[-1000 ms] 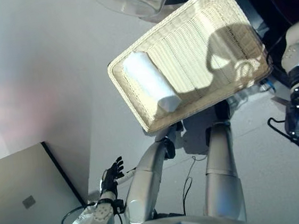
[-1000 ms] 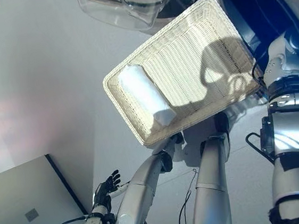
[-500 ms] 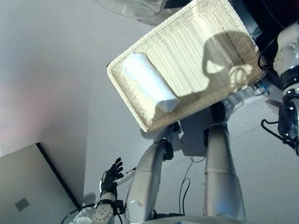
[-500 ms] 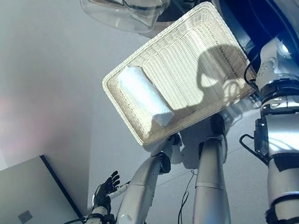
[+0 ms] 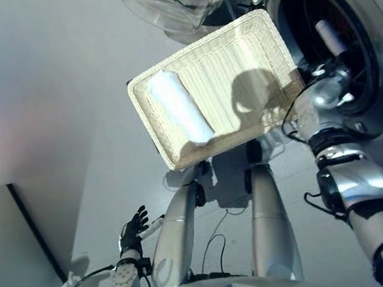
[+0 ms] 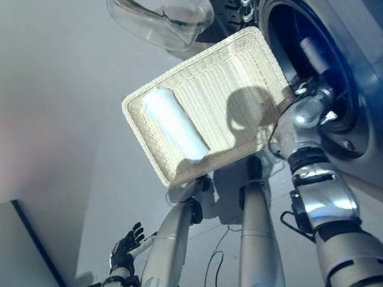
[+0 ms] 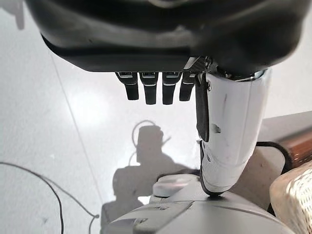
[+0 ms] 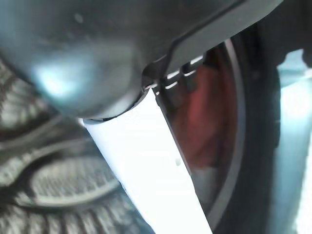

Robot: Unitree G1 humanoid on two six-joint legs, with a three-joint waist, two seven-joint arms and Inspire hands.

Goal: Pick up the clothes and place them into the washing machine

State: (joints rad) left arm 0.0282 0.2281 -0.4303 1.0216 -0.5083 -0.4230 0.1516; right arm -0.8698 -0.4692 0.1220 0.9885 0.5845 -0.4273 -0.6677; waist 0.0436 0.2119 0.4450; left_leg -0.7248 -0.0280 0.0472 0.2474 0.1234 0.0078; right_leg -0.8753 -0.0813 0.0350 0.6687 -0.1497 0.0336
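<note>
One white cloth (image 5: 178,113) in basket (image 5: 249,41), hands apart.

A pale grey floor (image 5: 60,130) fills the left and centre of the frame. A cream wicker basket (image 5: 250,48) sits raised above it in the upper middle, tilted in the frame, with a rolled white cloth (image 5: 178,114) lying inside along its left end.

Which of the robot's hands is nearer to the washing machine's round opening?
Right. The right hand reaches into the washing machine's opening; the left hand hangs low over the floor, far below the basket.
</note>
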